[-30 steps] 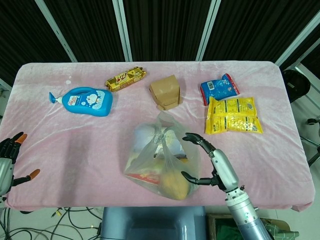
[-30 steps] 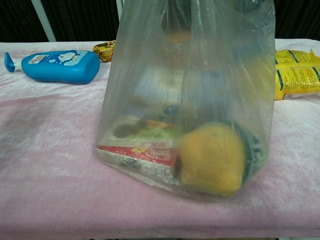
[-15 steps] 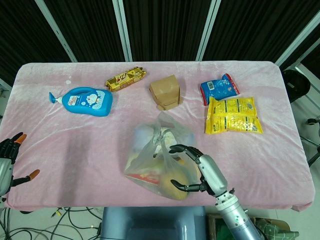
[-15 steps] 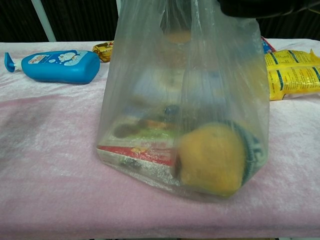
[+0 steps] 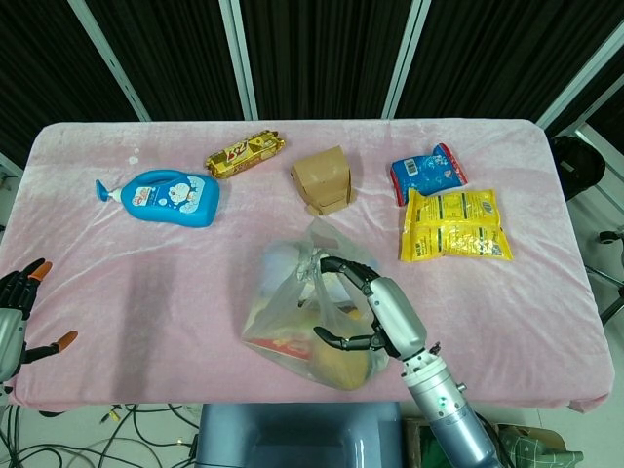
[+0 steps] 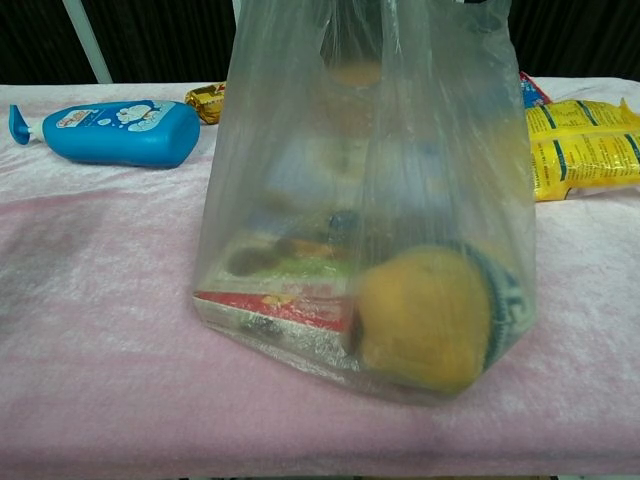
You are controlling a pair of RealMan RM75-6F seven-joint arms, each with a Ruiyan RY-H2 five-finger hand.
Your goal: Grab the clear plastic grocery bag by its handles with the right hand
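Note:
The clear plastic grocery bag (image 5: pixel 283 312) stands near the table's front edge, with a yellow round item and a red-edged box inside. Its bunched handles (image 5: pixel 314 255) stick up at the top. In the chest view the bag (image 6: pixel 370 200) fills the middle of the frame. My right hand (image 5: pixel 366 307) hovers over the bag's right side, fingers apart and curved, and its upper fingertips (image 5: pixel 327 263) are next to the handles. I see nothing held in it. My left hand (image 5: pixel 19 312) is at the table's front left corner, fingers spread and empty.
A blue lotion bottle (image 5: pixel 161 197) lies at the left. A brown snack pack (image 5: pixel 244 154) and a small paper bag (image 5: pixel 322 180) sit behind the grocery bag. A blue packet (image 5: pixel 427 173) and yellow packets (image 5: pixel 453 226) lie to the right on the pink cloth (image 5: pixel 146 283).
My right hand has moved left and forward from beside the bag to over its right side, its fingertips now by the handles. The bag and the left hand have not moved.

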